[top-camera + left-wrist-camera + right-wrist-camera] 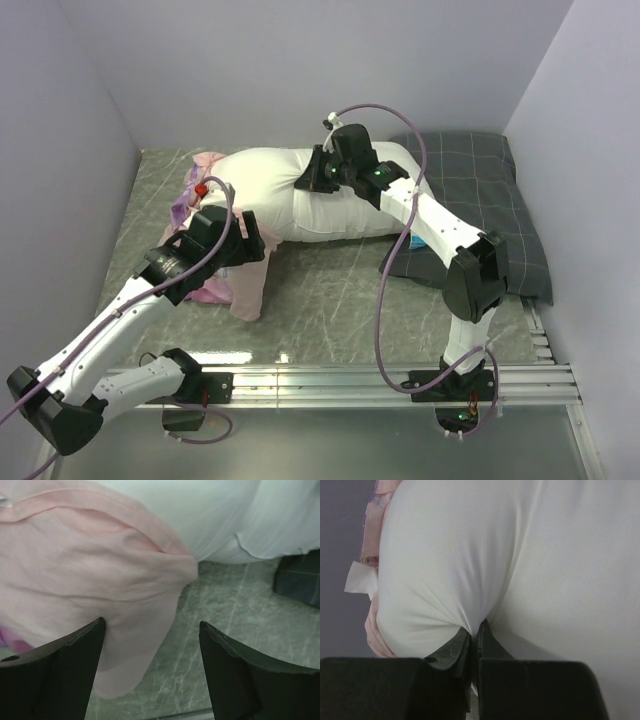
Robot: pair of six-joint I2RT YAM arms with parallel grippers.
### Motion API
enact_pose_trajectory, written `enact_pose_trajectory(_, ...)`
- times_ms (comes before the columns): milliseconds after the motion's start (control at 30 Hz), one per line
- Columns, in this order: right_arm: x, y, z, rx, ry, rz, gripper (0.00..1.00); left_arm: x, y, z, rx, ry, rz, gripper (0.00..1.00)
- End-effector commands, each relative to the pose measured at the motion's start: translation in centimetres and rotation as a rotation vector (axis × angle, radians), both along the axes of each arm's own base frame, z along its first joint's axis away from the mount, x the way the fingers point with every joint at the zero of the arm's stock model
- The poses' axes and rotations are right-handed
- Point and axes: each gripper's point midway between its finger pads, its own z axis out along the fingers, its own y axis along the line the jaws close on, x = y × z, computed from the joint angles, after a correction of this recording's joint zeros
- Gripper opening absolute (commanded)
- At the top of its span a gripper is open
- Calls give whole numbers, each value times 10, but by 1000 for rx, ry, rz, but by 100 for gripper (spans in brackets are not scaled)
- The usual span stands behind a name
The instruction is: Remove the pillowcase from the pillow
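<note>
Closest in, the right gripper [474, 630] is clamped shut on a fold of the one white pillow [530, 555], a pinch only the right wrist view shows. The left gripper [152, 625] stands wide apart holding nothing, and the pale pink inside of the single pillowcase [90, 570] lies just beyond its tips. The top view adds the wider count: two pillows on the table [330, 290], the white one with the case bunched at its left end and a grey checked pillow [490, 190] just beside it on the right.

A dark grey checked cushion [490, 190] lies at two o'clock on the green marbled tabletop [330, 290]; metal rails [350, 380] run along six o'clock.
</note>
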Motion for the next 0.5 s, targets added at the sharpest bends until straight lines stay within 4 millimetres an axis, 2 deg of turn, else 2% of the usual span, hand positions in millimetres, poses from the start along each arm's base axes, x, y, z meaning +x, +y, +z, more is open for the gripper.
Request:
enact_pose_trajectory(0,28,-17,60,58,-149,-107,0,6,24,-15,77,5,150,80)
enact_pose_trajectory(33,27,-18,61,56,-151,-107,0,6,30,-20,95,12,190,78)
enact_pose_trajectory(133,25,-24,67,45,-168,-119,0,4,49,-26,161,20,268,57)
enact_pose_trajectory(200,28,-32,73,46,-177,-132,0,0,54,-28,174,24,281,31)
enact_pose_trajectory(233,27,-32,75,52,-176,-128,0,-1,56,-26,177,20,286,31)
enact_pose_trajectory(267,31,-38,78,59,-178,-139,0,-1,59,-27,181,20,296,22)
enact_pose_trajectory(367,35,-48,91,79,-189,-151,0,-8,67,-27,184,20,326,12)
enact_pose_trajectory(467,40,-58,102,82,-201,-167,0,-12,72,-24,169,10,345,11)
